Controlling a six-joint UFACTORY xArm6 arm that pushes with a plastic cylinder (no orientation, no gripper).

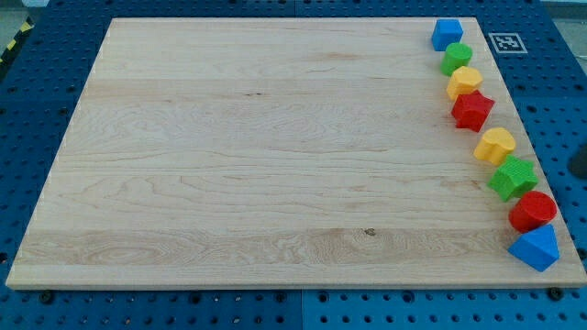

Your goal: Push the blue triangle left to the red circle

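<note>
1. Camera view, the count: eight blocks stand in a loose column down the board's right edge. Two are blue, two green, two yellow, two red.
2. From the view's top to its bottom: a blue cube [447, 34], a green round block [457, 58], a yellow block [464, 82], a red star [472, 110], a yellow heart-like block [495, 145], a green star [512, 178], the red circle [533, 211] and the blue triangle [535, 248].
3. The blue triangle is a wedge with a lighter top face, lying at the board's lower right corner. It sits just below the red circle, apparently touching it.
4. My tip cannot be made out; only a dark shape [579, 160] shows at the view's right edge, so its place relative to the blocks cannot be told. The arm carries no gripper, so there is no open or closed state to tell.
5. The surface is a pale wooden board [266, 156] with visible grain, resting on a blue perforated table [46, 55]. A black-and-white marker tag [506, 42] lies beside the board's upper right corner.
</note>
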